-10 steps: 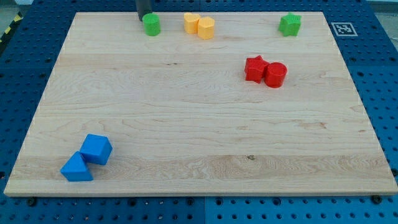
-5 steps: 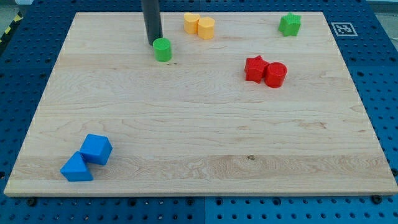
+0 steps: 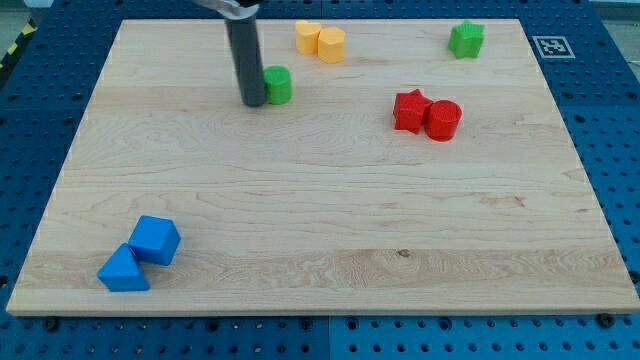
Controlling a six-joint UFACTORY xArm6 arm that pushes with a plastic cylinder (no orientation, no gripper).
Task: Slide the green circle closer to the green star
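Note:
The green circle is a short green cylinder on the wooden board, in the upper middle-left of the view. My tip is at its left side, touching or nearly touching it; the dark rod rises from there to the view's top. The green star sits near the board's top right corner, far to the right of the circle.
Two yellow blocks sit side by side at the top edge, up and right of the circle. A red star and a red cylinder touch each other right of centre. Two blue blocks lie at the bottom left.
The green circle has slid down and to the right, away from the top edge. My tip has followed it down and now stands at its left side.

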